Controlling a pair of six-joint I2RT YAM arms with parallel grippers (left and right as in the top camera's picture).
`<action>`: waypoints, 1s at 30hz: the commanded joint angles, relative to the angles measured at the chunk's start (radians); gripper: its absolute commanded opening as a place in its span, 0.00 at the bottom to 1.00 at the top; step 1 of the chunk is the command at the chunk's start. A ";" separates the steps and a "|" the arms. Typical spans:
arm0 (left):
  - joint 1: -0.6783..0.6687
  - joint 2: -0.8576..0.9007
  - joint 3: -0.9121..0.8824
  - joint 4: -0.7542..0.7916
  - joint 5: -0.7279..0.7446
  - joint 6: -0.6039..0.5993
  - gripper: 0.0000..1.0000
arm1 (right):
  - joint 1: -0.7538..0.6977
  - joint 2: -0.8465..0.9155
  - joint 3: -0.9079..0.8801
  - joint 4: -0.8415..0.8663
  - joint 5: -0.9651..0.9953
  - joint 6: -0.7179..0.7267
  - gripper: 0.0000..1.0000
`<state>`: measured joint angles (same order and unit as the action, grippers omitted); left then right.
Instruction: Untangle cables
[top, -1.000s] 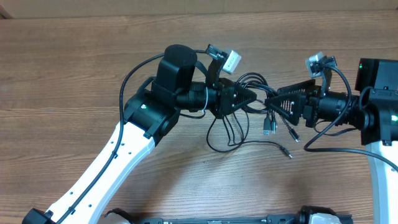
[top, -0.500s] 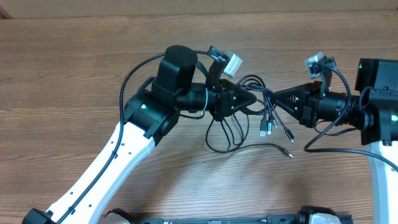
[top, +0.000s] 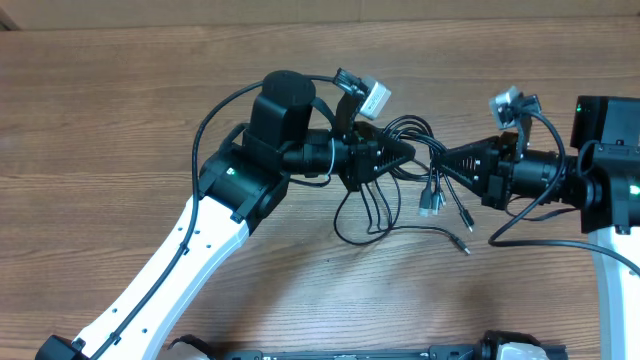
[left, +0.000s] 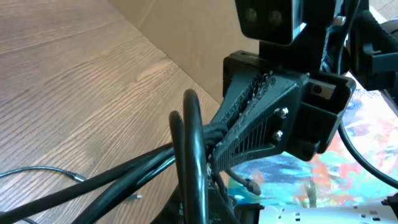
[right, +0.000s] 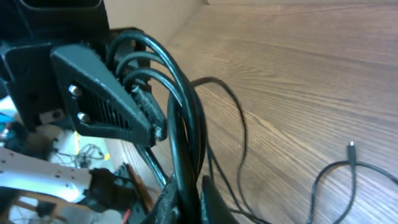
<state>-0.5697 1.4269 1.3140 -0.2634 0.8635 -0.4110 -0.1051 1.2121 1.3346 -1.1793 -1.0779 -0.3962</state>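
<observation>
Cables (top: 421, 160) hung in a knotted bunch between the two arms, above the wooden table (top: 120, 110). The left gripper (top: 405, 155) was pressed together on the bunch from one side. The right gripper (top: 447, 157) pinched the same strands from the other, the two tips close together. Loose loops (top: 362, 238) and plug ends (top: 430, 202) drooped below.

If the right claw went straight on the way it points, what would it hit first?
Probably the left claw, facing it tip to tip just beyond the cables both grip.
</observation>
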 joint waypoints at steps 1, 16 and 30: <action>-0.006 -0.015 0.005 0.018 -0.005 0.023 0.04 | -0.001 0.000 0.007 -0.017 -0.050 -0.025 0.04; -0.005 -0.015 0.005 0.092 -0.587 -0.338 0.04 | -0.001 0.000 0.007 -0.337 -0.050 -0.294 0.04; -0.005 -0.015 0.005 0.062 -0.634 -0.363 0.04 | -0.001 0.000 0.007 -0.333 -0.032 -0.293 0.18</action>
<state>-0.5694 1.4269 1.3109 -0.2131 0.1711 -0.8875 -0.1047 1.2221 1.3350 -1.5192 -1.1210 -0.6724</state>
